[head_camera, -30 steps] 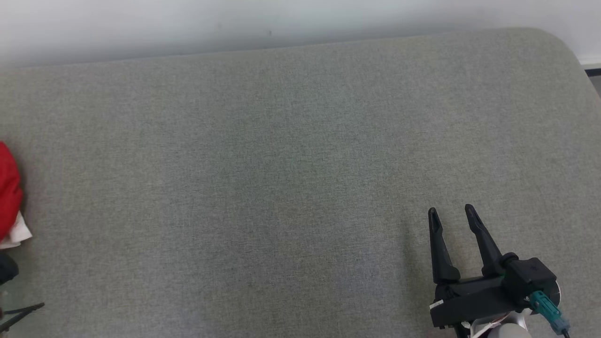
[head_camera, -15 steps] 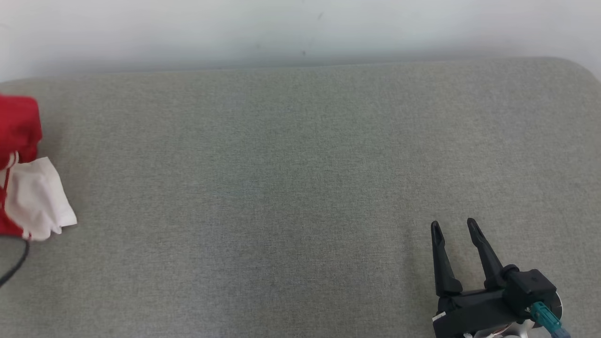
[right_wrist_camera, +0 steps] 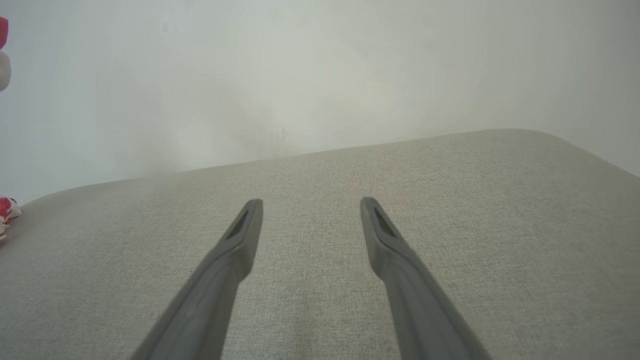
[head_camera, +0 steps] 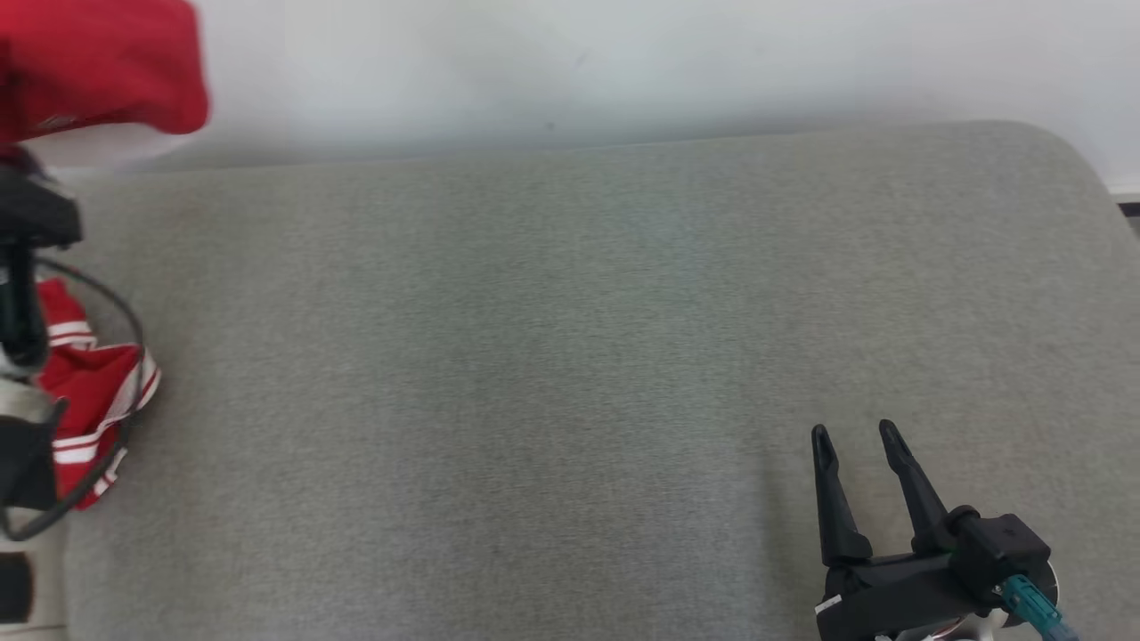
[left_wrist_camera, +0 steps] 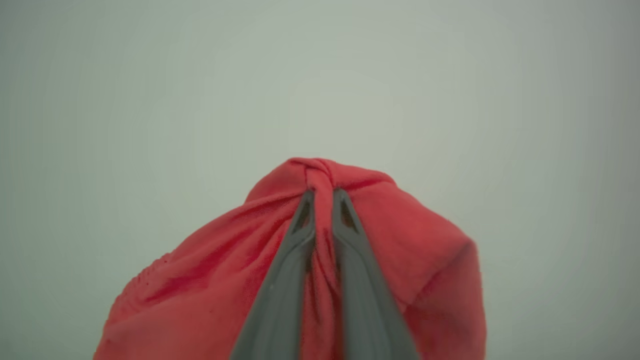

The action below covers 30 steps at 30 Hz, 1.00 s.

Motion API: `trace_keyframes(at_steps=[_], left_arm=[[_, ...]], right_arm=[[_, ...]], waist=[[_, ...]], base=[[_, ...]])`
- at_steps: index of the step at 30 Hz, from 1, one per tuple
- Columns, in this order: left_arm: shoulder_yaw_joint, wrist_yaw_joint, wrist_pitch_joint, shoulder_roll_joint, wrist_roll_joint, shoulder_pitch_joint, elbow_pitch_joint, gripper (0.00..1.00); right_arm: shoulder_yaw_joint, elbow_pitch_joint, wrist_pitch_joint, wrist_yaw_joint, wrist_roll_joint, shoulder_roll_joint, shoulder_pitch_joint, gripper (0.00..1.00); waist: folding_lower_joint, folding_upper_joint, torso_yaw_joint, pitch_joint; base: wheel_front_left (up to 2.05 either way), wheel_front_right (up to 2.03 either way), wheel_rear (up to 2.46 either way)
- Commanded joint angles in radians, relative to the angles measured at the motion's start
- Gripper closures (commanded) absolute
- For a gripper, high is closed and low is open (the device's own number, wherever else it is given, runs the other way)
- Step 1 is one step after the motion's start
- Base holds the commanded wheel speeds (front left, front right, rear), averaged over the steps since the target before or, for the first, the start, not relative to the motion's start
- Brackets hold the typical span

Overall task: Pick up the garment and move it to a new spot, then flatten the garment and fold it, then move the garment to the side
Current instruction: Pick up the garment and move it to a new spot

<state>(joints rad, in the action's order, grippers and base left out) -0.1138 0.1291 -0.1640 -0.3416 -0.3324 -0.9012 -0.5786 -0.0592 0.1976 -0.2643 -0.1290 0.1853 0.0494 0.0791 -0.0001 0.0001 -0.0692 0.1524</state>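
Grey woven fabric covers the padded surface (head_camera: 570, 356), which is backed by a pale wall (head_camera: 623, 62). The garment (head_camera: 98, 67), red with white stripes, is observed at the far left of the head view. Its upper portion is raised in front of the wall, and its striped lower portion is seen lower down at the left edge of the surface. Whether that lower portion rests on the surface cannot be determined. A bunched fold of the red cloth is pinched between the nearly closed fingers of the left gripper (left_wrist_camera: 323, 197), and the rest of the cloth is draped around them. A black cable (head_camera: 134, 329) is looped in front of the striped portion. The right gripper (head_camera: 855, 436) is located at the lower right, well apart from the garment. Its fingers are spread wide with nothing held between them.
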Motion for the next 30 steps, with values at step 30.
trace_keyframes(at_steps=[30], left_arm=[[0.421, 0.0, 0.061, 0.279, -0.029, 0.33, 0.168, 1.0]], right_arm=[[-0.033, 0.015, -0.002, -0.003, 0.034, 0.001, 0.026, 0.0]], waist=[[0.0001, -0.0001, -0.237, 0.042]], base=[[0.0, 0.0, 0.0]])
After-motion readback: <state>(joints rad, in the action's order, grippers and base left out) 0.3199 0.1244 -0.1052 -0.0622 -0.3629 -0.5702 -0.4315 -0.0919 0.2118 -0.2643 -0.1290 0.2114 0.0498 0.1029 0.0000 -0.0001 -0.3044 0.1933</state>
